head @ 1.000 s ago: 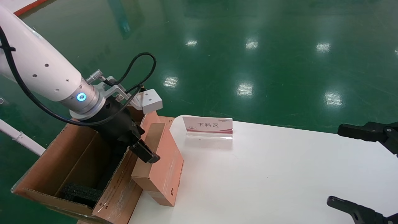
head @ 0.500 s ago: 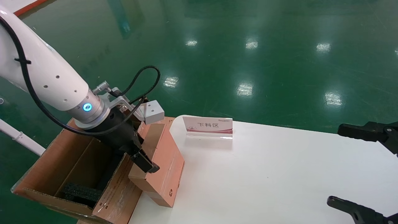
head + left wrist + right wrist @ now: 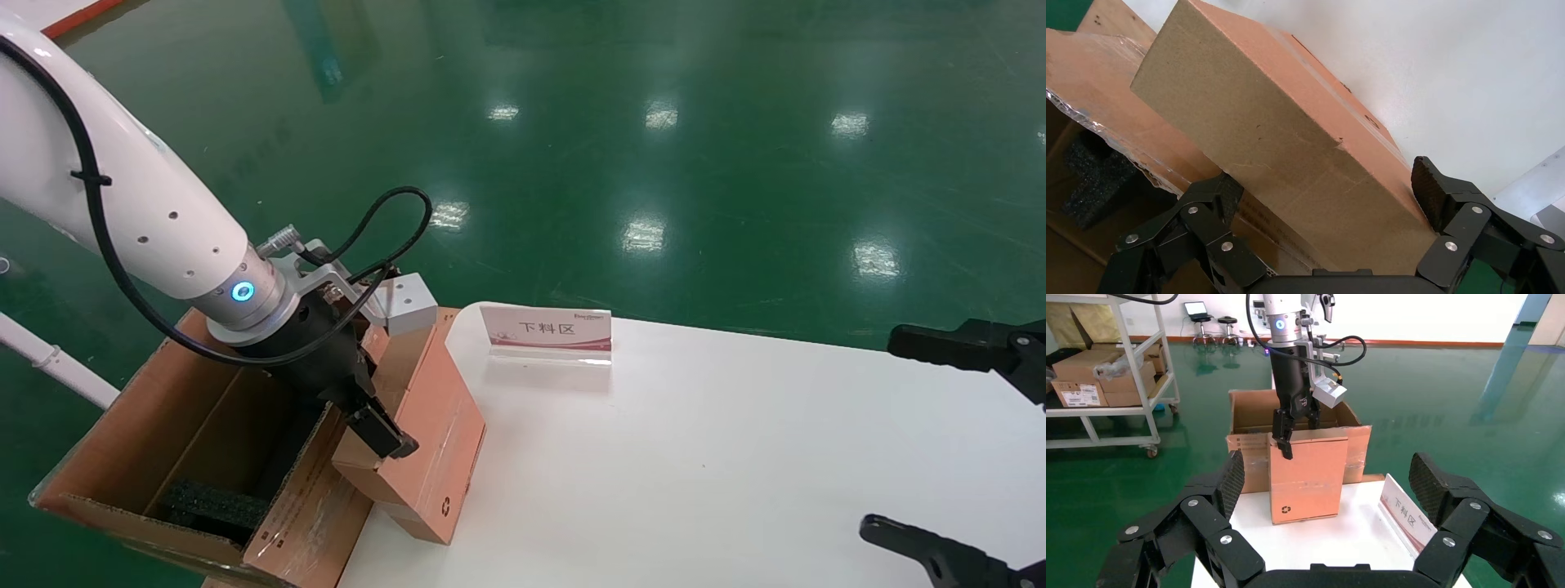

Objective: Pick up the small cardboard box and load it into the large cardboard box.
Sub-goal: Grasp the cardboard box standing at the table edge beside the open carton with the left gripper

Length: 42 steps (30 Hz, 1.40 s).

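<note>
In the lower left of the head view, the left gripper (image 3: 372,420) is open over the small cardboard box (image 3: 425,425), its jaws on both sides of the box's top edge without gripping it. The box stands upright on the white table, beside the large cardboard box (image 3: 155,457). A small black recycling symbol sits near the box's lower end. In the left wrist view, the ribbed fingers (image 3: 1431,184) sit on opposite sides of the small box, and black foam (image 3: 1095,174) shows inside the large carton behind a taped flap. The large carton stands open at the table's left edge. A small sign (image 3: 547,331) with red print stands upright toward the far side of the table. At the right edge of the frame, the right gripper (image 3: 952,441) hangs over the table with its jaws spread wide, holding nothing.
</note>
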Each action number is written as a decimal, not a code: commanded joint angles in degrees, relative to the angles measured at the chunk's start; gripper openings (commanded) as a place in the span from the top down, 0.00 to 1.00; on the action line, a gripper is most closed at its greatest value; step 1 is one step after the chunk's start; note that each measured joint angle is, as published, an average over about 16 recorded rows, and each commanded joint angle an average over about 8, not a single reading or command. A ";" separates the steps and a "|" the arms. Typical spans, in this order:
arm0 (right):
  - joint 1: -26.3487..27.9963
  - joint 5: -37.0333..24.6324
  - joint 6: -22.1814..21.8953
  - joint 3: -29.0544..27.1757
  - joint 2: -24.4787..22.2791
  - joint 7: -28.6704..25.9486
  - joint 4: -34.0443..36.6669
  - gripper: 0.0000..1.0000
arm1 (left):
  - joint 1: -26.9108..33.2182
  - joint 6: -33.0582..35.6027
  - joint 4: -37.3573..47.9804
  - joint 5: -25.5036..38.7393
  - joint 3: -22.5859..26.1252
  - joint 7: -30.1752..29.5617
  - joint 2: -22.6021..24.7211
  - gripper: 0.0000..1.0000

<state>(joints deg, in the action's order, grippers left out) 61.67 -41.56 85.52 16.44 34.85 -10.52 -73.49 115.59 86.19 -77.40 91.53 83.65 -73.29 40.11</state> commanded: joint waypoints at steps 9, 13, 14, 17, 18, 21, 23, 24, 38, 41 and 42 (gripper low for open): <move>0.00 0.01 0.00 0.01 0.00 0.00 0.00 0.82 | 0.00 0.04 0.00 0.02 -0.12 -0.05 -0.03 1.00; 0.00 0.01 0.00 0.01 0.00 0.00 0.00 1.00 | 0.00 0.06 0.00 0.01 -0.17 -0.08 -0.04 1.00; 0.00 0.01 0.00 0.01 0.00 0.00 0.00 1.00 | 0.00 0.07 0.00 0.01 -0.19 -0.08 -0.05 1.00; 0.00 0.01 0.00 0.01 0.00 0.00 0.00 1.00 | 0.00 0.08 0.00 -0.01 -0.22 -0.09 -0.06 1.00; 0.00 0.01 0.00 0.01 0.00 0.00 0.00 1.00 | 0.00 0.08 0.00 -0.01 -0.22 -0.10 -0.06 1.00; 0.00 0.01 0.00 0.01 0.00 -0.01 0.00 1.00 | 0.00 0.09 0.00 -0.02 -0.24 -0.11 -0.07 1.00; 0.00 0.01 0.00 0.01 0.00 -0.01 0.00 1.00 | 0.00 0.10 0.00 -0.02 -0.25 -0.12 -0.08 1.00; 0.00 0.01 0.00 0.01 0.00 -0.01 0.00 1.00 | 0.00 0.11 0.00 -0.03 -0.25 -0.12 -0.08 1.00; 0.00 0.00 0.00 0.01 0.00 -0.01 0.00 1.00 | 0.01 0.16 0.00 -0.08 -0.32 -0.17 -0.12 1.00; 0.00 0.00 0.00 0.01 0.00 -0.01 0.00 1.00 | 0.01 0.17 0.00 -0.09 -0.32 -0.17 -0.12 1.00; 0.00 0.00 0.00 0.01 0.00 -0.01 0.00 1.00 | 0.01 0.18 0.00 -0.09 -0.32 -0.17 -0.12 1.00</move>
<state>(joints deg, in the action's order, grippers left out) 61.67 -41.56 85.52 16.45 34.85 -10.52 -73.48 115.62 86.33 -77.29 91.45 83.32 -73.40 40.03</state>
